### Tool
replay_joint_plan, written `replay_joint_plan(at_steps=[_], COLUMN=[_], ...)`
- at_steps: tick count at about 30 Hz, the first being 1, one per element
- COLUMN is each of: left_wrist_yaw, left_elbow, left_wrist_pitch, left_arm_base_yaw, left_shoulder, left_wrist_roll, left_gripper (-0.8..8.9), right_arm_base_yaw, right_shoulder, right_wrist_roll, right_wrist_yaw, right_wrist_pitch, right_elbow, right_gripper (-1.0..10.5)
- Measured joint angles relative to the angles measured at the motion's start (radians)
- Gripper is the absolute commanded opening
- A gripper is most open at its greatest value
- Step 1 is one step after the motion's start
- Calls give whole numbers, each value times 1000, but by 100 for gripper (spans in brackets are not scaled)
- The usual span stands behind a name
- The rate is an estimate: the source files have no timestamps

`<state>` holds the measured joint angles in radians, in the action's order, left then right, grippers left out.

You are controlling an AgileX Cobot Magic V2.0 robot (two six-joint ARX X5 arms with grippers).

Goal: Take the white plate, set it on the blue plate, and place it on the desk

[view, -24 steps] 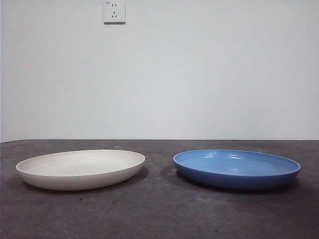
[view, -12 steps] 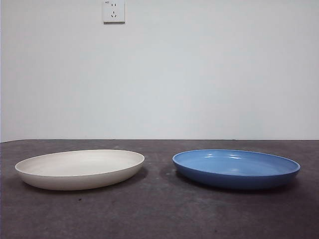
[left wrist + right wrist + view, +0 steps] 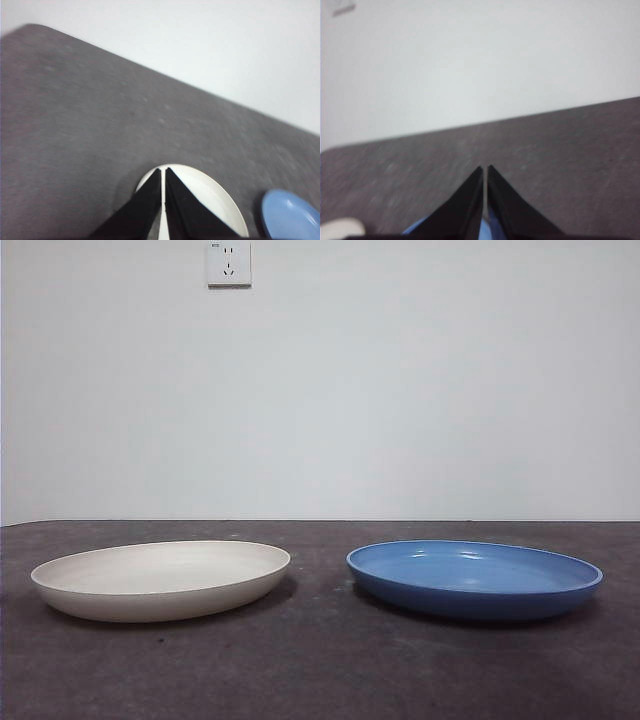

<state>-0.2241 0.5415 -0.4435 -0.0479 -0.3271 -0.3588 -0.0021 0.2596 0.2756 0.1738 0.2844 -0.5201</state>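
Note:
The white plate [image 3: 160, 578] lies flat on the desk [image 3: 320, 670] at the left of the front view. The blue plate [image 3: 474, 578] lies flat to its right, with a gap between them. Neither arm shows in the front view. In the left wrist view my left gripper [image 3: 163, 171] is shut and empty, high above the white plate [image 3: 210, 200], with the blue plate [image 3: 290, 217] off to one side. In the right wrist view my right gripper [image 3: 485, 169] is shut and empty above the blue plate [image 3: 487, 225], which is mostly hidden behind its jaws.
A plain white wall stands behind the desk, with a wall socket [image 3: 229, 262] high at the left. A sliver of the white plate [image 3: 340, 229] shows in a corner of the right wrist view.

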Motion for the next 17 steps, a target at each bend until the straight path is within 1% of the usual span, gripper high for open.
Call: replay_joint_plan(at_steps=[3, 7, 13, 17], left_wrist_yaw=[-78, -184, -296, -332], left_elbow=[89, 208, 377, 465], left_wrist_pitch=[-61, -159, -330, -445], left_arm_base_yaw=[0, 3, 39, 79], left_shoulder=[-100, -229, -380, -444], left_wrist_roll=[64, 146, 251, 322], left_gripper=[10, 10, 10, 10], right_arm_base_yaw=[0, 0, 2, 24], right_shoulder=[107, 264, 452, 515], right_wrist_roll=[-49, -126, -219, -273], right_wrist_yaw=[71, 190, 364, 377], right_wrist_pitch=[106, 282, 521, 623], right_elbow=[-116, -284, -471, -536], right_gripper=[8, 8, 8, 8])
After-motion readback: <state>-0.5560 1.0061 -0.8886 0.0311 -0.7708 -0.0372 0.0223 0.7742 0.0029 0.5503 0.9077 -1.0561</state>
